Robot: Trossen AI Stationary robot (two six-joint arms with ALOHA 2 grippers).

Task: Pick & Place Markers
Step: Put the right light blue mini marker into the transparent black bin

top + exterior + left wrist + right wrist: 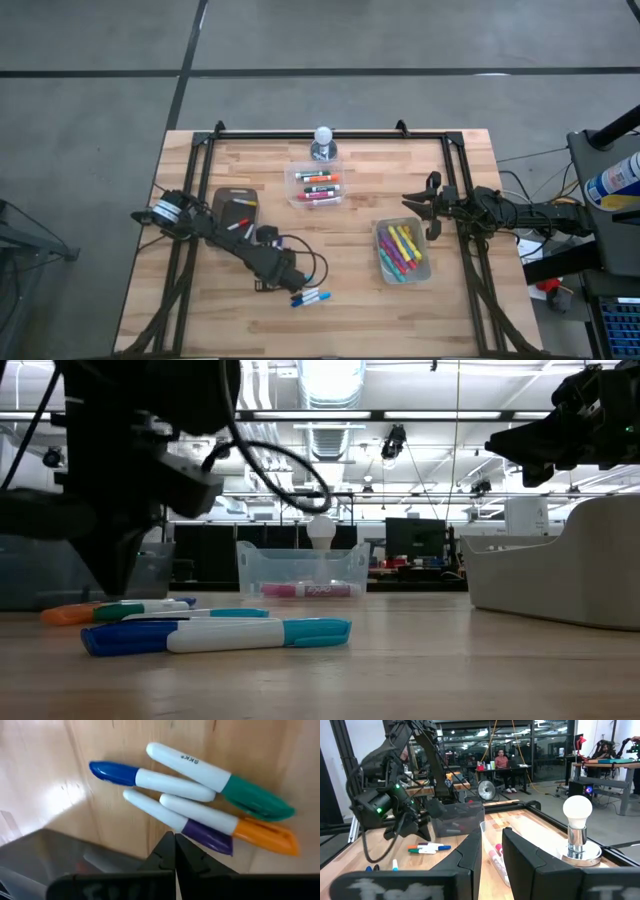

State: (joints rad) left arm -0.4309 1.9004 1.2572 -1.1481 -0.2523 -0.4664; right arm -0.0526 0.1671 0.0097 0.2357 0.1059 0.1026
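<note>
High view: left gripper (283,280) hangs low over the table (350,320), just beside a loose cluster of markers (311,297) lying toward the table's near edge. The tub near the right arm (403,252) and the centre tub (318,186) already hold markers. Right gripper (428,217) waits above the right side, well apart from the loose markers.

Low view: loose markers lie flat, long axes roughly parallel, the blue-capped marker (215,636) nearest the camera.

Left wrist view: left gripper is clenched, empty, its tip just short of the purple-capped marker (180,825); green-capped marker (220,780) lies farthest from it.

Right wrist view: right gripper's fingers (470,852) stand partly apart, holding nothing.

Judgement: left arm is nearer and must open before descending across a marker's long axis.
</note>
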